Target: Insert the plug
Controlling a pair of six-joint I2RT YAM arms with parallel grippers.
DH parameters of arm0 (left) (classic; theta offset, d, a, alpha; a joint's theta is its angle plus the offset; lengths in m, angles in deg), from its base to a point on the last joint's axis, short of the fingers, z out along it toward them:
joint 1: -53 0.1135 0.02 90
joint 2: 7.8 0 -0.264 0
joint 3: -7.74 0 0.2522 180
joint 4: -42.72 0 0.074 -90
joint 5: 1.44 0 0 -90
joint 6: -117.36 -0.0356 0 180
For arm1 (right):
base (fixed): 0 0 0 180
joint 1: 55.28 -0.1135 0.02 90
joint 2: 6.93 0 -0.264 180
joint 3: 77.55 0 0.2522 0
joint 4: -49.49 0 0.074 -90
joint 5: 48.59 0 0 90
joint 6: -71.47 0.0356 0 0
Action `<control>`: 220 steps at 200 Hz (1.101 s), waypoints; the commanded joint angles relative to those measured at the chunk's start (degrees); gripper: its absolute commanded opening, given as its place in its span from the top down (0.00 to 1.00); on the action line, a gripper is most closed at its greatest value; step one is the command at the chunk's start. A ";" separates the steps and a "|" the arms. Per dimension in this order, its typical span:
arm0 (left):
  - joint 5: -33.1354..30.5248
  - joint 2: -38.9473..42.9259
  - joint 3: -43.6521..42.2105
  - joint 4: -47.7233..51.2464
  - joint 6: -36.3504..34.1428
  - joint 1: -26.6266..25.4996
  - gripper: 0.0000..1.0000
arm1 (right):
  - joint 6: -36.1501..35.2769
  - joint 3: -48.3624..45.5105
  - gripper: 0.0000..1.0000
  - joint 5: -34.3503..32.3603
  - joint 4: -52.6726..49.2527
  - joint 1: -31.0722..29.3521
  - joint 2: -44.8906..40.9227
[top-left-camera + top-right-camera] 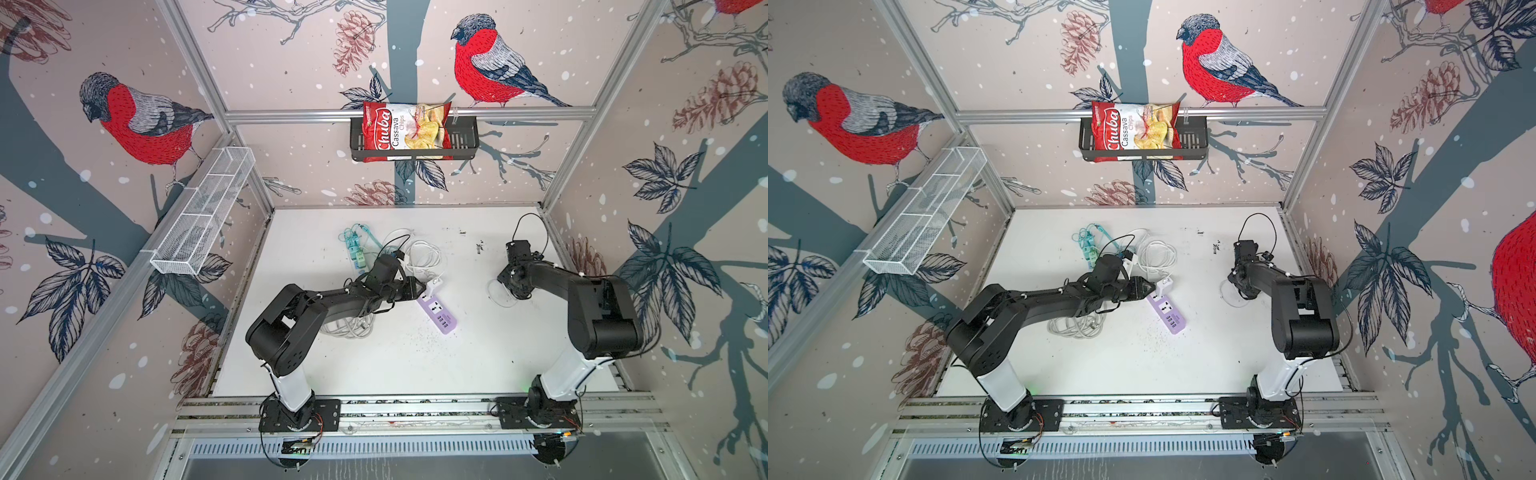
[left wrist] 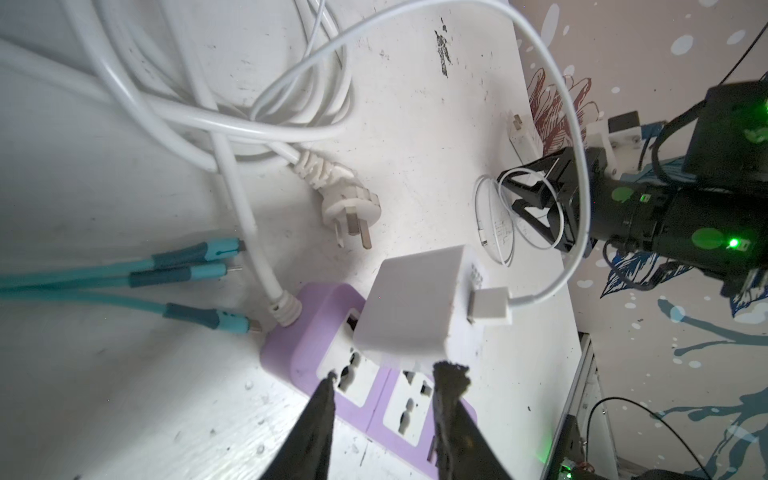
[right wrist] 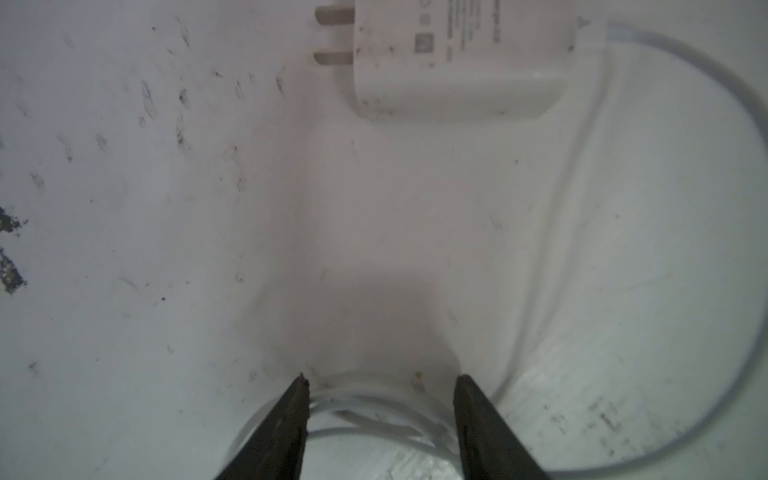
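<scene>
Two chargers: seated charger [image 2: 411, 307] on purple strip [image 2: 299, 345], left fingers [image 2: 316, 424] apart; loose charger [image 3: 457, 62], prongs plain in right wrist view, right fingers [image 3: 282, 432] apart.

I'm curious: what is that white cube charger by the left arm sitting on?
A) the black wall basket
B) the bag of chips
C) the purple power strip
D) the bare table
C: in the left wrist view the white cube charger sits on top of the purple power strip, over one of its sockets.
</scene>
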 commanded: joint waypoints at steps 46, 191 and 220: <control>-1.89 0.81 2.18 -0.95 0.39 -0.83 0.60 | 2.52 -1.64 0.44 5.06 -5.73 -1.21 0.89; -2.98 -2.54 3.33 -0.17 0.09 -1.72 0.64 | 2.44 -1.64 0.44 4.60 -5.70 -2.28 0.41; -3.00 -2.43 2.20 -0.95 0.54 -1.68 0.65 | 2.40 -1.71 0.44 3.98 -6.24 -2.35 -0.34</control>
